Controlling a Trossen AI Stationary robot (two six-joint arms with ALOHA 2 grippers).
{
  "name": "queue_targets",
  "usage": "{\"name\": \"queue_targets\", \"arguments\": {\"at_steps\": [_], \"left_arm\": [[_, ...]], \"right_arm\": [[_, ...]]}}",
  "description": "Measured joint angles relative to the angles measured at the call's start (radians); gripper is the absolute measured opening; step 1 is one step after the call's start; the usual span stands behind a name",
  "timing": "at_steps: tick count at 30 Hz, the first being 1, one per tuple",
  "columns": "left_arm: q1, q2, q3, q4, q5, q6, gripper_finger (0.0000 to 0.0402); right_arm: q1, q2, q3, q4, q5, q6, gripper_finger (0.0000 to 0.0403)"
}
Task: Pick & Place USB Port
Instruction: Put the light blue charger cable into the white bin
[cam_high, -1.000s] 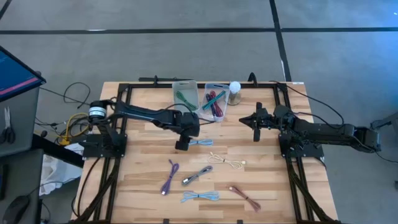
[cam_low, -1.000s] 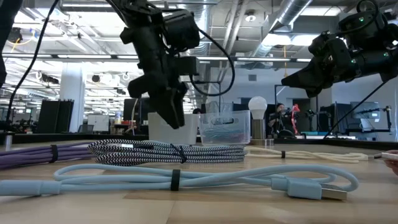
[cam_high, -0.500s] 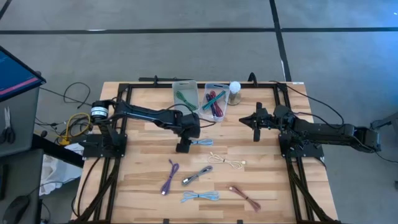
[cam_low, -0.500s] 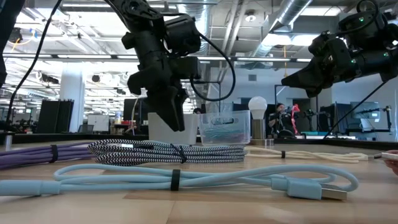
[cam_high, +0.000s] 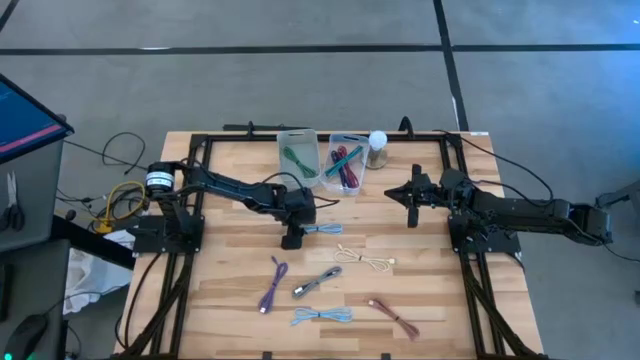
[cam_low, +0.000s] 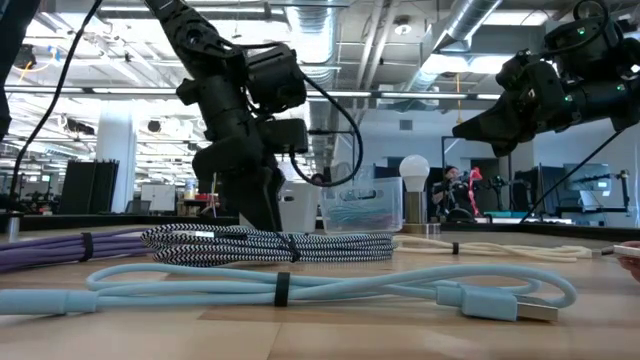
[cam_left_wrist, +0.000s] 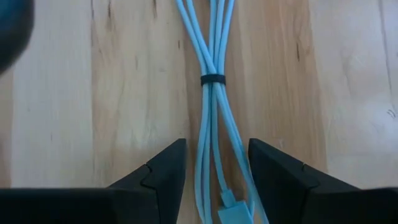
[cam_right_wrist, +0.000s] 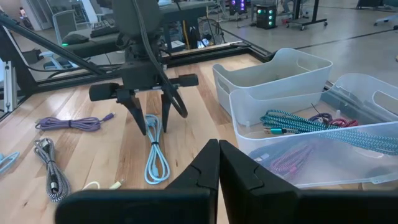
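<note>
The left gripper (cam_left_wrist: 211, 180), jaws apart, straddles the banded light-blue USB cable bundle (cam_left_wrist: 211, 81) to grasp it; the right gripper (cam_right_wrist: 217, 165) waits closed beyond the bundle.

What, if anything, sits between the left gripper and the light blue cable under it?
Nothing visible. The left gripper is open, one finger on each side of the light blue cable, which lies on bare table. The right gripper waits shut, off to the side.

A grey floor (cam_high: 300, 80) crossed by dark tape lines (cam_high: 452, 70) is being shown around the wooden tabletop (cam_high: 230, 290). Beyond it, an open workshop is being lit by ceiling strip lights (cam_low: 150, 95), under exposed silver ducts (cam_low: 480, 25).
</note>
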Motion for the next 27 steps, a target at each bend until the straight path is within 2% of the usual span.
{"name": "queue_targets", "arguments": {"at_steps": [9,12,19,27], "left_arm": [[0.001,-0.006,-0.072,0.130,-0.008,-0.063,0.0142],[0.001,-0.006,-0.077,0.142,-0.014,-0.065,0.0113],[0.001,-0.004,-0.077,0.150,-0.011,-0.066,0.0014],[-0.002,-0.032,-0.083,0.169,-0.059,-0.068,0.0008]], "right_arm": [[0.000,0.000,0.000,0.000,0.000,0.000,0.0001],[0.000,0.000,0.000,0.000,0.000,0.000,0.0001],[0.000,0.000,0.000,0.000,0.000,0.000,0.0001],[0.000,0.000,0.000,0.000,0.000,0.000,0.0001]]}}
